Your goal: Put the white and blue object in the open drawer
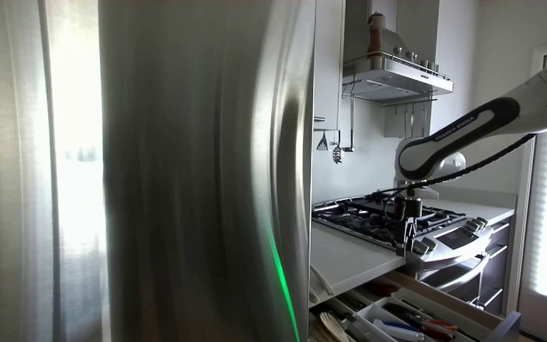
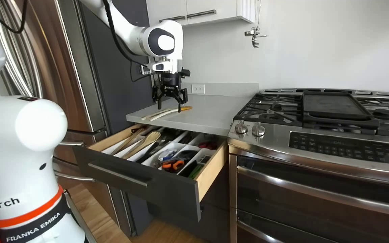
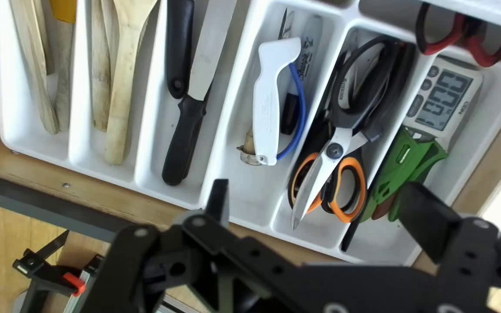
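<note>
White and blue tool point(image 3: 267, 108), one: lying in the open drawer point(image 2: 167, 189), in a compartment of the white tray point(image 3: 246, 195); blue strip bowed out along its side; grey marker point(image 3: 310, 45) just beside it;
gripper point(image 2: 170, 106), one: black, pointing down over the drawer, fingers spread well apart;
knives point(image 3: 184, 143) with black handles: in the compartment on one side of the tool; wooden utensils point(image 3: 122, 95): beyond the knives;
scissors point(image 3: 334, 151) with black handles: in the compartment on the other side, lying over orange-rimmed handles point(image 3: 363, 187); timer point(image 3: 442, 95), one, and green plastic piece point(image 3: 400, 169), one: together beyond the scissors;
counter point(image 2: 211, 108), grey: above the drawer's inner end, bearing a slender pale utensil point(image 2: 164, 113) with an orange end, kind too small to tell;
stove point(image 2: 316, 168), one: beside the drawer, flat black griddle point(image 2: 333, 104) on top;
refrigerator point(image 1: 183, 166), one: steel-doored, filling the greater part of an exterior view.
</note>
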Controlling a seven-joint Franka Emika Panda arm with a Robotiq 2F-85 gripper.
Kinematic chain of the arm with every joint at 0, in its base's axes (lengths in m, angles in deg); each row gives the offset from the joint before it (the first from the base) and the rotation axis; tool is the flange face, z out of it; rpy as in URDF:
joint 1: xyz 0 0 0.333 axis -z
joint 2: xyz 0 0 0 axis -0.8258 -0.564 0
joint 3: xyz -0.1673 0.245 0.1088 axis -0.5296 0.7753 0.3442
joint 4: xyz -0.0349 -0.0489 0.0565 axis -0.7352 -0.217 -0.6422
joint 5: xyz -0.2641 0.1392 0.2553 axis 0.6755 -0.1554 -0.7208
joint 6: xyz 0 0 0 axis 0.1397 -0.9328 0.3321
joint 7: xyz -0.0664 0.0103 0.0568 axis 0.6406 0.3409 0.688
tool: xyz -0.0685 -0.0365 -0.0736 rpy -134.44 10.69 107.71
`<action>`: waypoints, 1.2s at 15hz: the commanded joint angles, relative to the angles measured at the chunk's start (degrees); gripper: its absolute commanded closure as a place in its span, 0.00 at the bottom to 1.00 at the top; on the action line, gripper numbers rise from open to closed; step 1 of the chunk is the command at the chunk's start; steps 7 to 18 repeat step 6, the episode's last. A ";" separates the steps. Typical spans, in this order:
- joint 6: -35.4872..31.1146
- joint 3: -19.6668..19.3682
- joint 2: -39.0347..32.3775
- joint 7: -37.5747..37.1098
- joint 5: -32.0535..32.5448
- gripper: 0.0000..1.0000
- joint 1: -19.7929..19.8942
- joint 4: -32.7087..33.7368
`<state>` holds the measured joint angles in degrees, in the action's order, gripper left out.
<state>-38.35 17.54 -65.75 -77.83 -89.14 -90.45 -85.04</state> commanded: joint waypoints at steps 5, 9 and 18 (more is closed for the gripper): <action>2.33 20.71 4.04 1.64 -1.65 0.00 21.94 0.40; 2.33 21.10 3.62 1.57 -1.56 0.00 22.17 0.40; 2.33 21.10 3.62 1.57 -1.56 0.00 22.17 0.40</action>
